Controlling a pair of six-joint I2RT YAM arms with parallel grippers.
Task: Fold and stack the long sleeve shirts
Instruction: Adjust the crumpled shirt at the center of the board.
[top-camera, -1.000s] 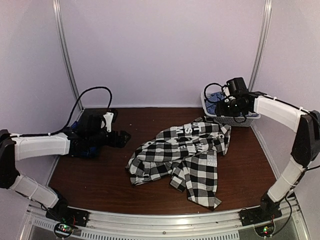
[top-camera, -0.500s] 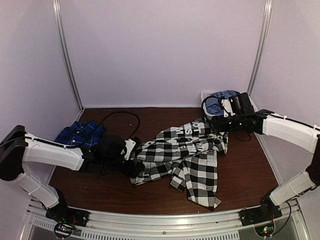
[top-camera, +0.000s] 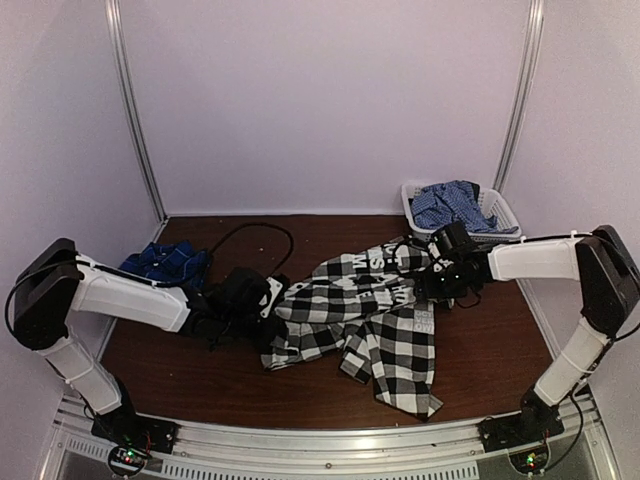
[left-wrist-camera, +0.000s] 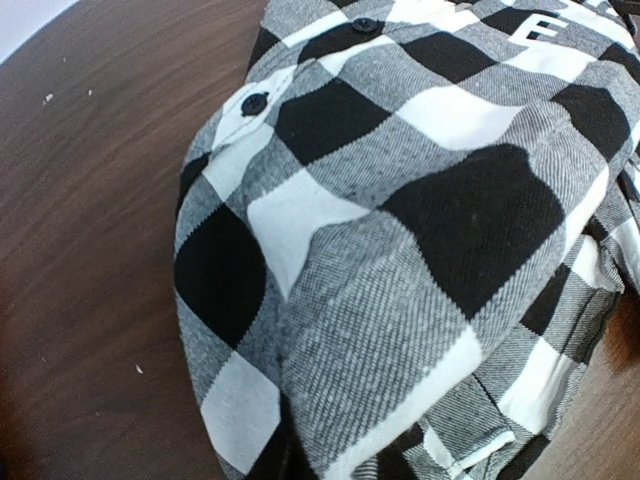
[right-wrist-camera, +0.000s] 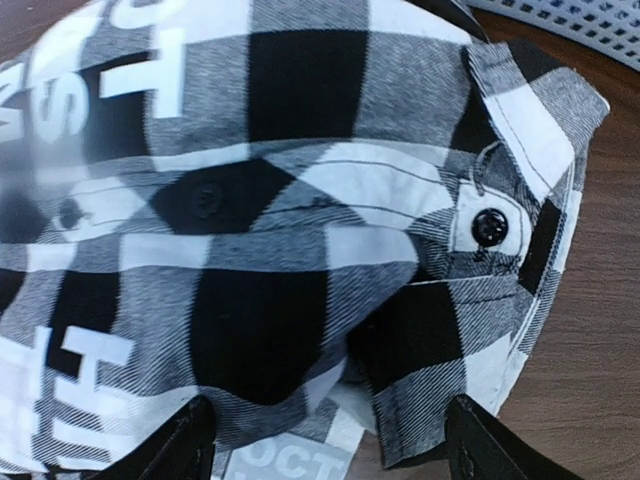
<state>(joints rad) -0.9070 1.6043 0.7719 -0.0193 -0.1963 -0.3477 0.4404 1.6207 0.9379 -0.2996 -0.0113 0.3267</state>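
Note:
The black-and-white checked shirt (top-camera: 380, 320) with white lettering lies crumpled mid-table. My left gripper (top-camera: 268, 305) is at its left edge. In the left wrist view the checked shirt (left-wrist-camera: 400, 200) bulges up in a gathered ridge that runs down to the jaws. It hides the fingers, which are shut on it. My right gripper (top-camera: 437, 280) is at the shirt's right edge and open. Its fingertips (right-wrist-camera: 190, 440) straddle a buttoned fold of the shirt (right-wrist-camera: 280, 200). The dark blue plaid shirt (top-camera: 165, 265) lies at the far left, behind the left arm.
A white basket (top-camera: 410, 205) holding blue checked cloth (top-camera: 450, 203) stands at the back right; its wall (right-wrist-camera: 580, 15) shows just beyond the right gripper. A black cable (top-camera: 250, 232) loops over the table behind the left arm. White walls close in three sides.
The left arm swung right from the blue plaid shirt to the checked shirt's left edge and closed there. The right arm came down from the basket to the shirt's right edge, jaws open.

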